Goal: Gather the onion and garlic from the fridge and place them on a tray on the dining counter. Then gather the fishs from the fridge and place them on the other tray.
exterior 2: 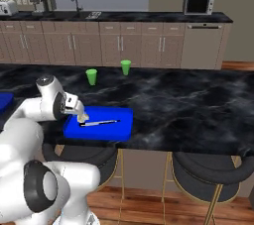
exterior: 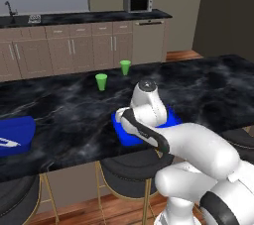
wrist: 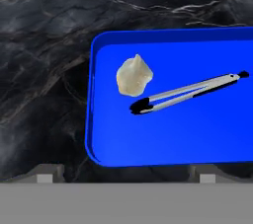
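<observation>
The claw hung released above the blue tray on the dining counter. The garlic lay in the tray, just beside a pair of tongs.

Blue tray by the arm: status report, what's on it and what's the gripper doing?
Gripper open, empty, above blue tray. Garlic lying on tray beside tongs, apart from them. Onion not on this tray. Two green cups farther back on dining counter, clear of the tray.
</observation>
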Motion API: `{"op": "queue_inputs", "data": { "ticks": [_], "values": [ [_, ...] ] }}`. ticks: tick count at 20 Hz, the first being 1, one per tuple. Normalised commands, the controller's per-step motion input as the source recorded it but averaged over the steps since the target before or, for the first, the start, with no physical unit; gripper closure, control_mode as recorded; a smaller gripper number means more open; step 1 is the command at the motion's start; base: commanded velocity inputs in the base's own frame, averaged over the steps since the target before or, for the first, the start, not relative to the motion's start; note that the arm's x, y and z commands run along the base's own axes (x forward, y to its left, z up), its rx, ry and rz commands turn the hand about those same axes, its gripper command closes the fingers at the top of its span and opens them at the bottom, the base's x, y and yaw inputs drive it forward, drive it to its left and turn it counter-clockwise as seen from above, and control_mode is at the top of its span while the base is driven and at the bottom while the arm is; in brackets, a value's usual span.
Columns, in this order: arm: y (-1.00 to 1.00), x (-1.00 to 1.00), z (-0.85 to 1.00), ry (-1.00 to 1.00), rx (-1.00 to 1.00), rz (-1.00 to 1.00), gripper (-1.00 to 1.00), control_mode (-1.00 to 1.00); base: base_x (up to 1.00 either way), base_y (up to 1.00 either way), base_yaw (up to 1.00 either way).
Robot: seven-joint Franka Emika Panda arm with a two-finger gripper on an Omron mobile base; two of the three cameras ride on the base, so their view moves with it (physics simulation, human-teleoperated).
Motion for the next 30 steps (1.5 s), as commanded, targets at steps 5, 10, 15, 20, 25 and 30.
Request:
{"op": "queue_inputs", "data": {
  "ticks": [5,10,15,20,25,30],
  "values": [
    [0.00,-0.75,0.53,-0.01,-0.02,0.00,-1.00,-1.00,0.00,0.00,0.00],
    [-0.08,-0.90,0.40,0.00,-0.02,0.00,-1.00,-1.00,0.00,0.00,0.00],
    [-0.31,-0.93,0.30,0.00,0.00,0.05,-1.00,-1.00,0.00,0.00,0.00],
    [-0.42,-0.81,0.21,0.00,0.00,0.06,-1.00,-1.00,0.00,0.00,0.00],
    [-0.41,-0.88,0.08,0.00,0.00,0.03,-1.00,-1.00,0.00,0.00,0.00],
    [-0.36,-0.55,-0.05,0.00,0.00,0.00,-1.00,-1.00,0.00,0.00,0.00]
  ]
}}
